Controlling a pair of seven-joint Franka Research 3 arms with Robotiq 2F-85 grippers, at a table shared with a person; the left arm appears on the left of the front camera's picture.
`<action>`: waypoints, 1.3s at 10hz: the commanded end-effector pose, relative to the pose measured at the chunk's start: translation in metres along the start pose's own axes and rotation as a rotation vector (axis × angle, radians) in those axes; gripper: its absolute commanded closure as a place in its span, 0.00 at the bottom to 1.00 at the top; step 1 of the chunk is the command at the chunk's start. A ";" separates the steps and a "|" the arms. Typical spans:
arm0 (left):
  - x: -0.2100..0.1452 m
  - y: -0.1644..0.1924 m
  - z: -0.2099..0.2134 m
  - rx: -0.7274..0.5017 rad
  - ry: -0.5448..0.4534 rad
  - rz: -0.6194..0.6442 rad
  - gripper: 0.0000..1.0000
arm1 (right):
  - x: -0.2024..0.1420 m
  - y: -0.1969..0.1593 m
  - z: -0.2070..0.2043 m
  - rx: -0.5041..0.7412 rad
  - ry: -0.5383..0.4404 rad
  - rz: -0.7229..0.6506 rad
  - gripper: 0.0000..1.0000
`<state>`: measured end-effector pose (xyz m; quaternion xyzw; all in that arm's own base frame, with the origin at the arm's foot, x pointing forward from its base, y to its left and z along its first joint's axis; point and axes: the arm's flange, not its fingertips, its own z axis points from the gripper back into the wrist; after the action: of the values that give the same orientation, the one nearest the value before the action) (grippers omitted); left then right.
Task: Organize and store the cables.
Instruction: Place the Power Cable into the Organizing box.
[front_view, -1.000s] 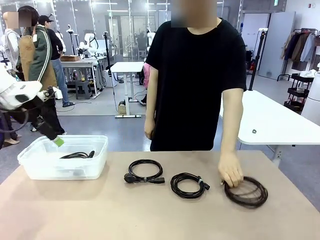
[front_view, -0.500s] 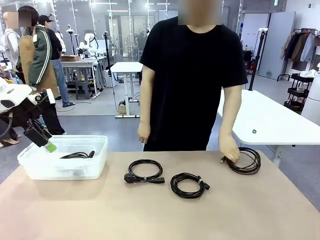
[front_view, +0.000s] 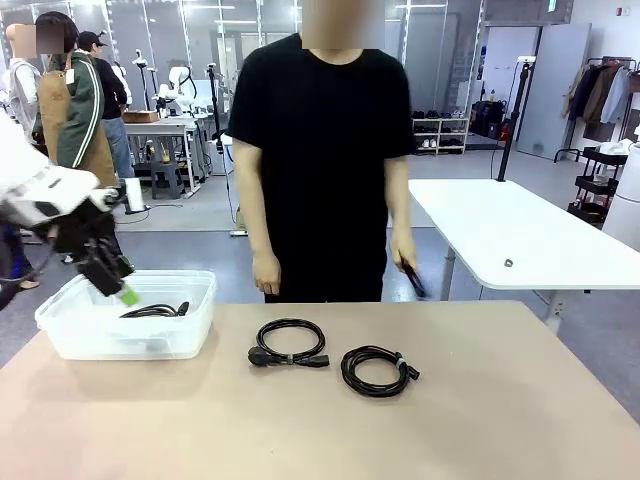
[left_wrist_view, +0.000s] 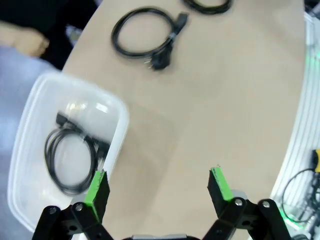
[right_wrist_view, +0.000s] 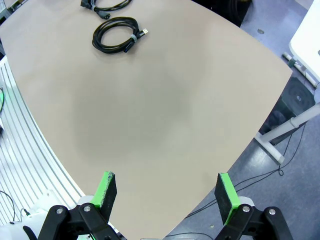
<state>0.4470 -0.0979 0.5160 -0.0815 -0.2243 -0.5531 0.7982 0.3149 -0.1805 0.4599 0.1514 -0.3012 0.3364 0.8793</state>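
Beige and mostly bare, the tabletop (front_view: 480, 420) carries two cords near its middle: a black coiled cable with a mains plug (front_view: 289, 343) and, just beside it on the robot's right, a tighter black coil bound by a small tie (front_view: 376, 368). A third black coil (front_view: 155, 310) lies inside the clear plastic bin (front_view: 60, 335) at the robot's left.

The left claw (left_wrist_view: 156, 186) hangs above the bin's edge, spread wide and empty. The right claw (right_wrist_view: 165, 192) hovers high over bare tabletop, equally wide and empty. At the far side the person's hand (front_view: 405, 262) holds something thin and dark, too blurred to name.

These cords are probably light and limp, with smooth jackets that could slip between the pads. A loose loop may sag or spring apart when lifted. Pinching across the bundled strands at the tie, or right beside the stiffer plug, looks safest.

No brand, label or writing is legible on the cables or the bin.
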 end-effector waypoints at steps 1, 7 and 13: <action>0.046 -0.008 -0.023 -0.008 0.011 -0.088 0.00 | 0.001 0.000 0.000 0.004 -0.005 -0.007 0.00; 0.168 -0.054 -0.115 -0.005 0.252 -0.331 0.00 | 0.001 0.000 0.000 0.004 -0.005 -0.007 0.00; 0.208 -0.051 -0.209 -0.081 0.376 -0.418 0.00 | 0.001 0.000 0.000 0.004 -0.005 -0.007 0.00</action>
<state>0.5053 -0.3573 0.4188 0.0295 -0.0829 -0.7192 0.6892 0.3150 -0.1803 0.4605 0.1508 -0.3012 0.3367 0.8793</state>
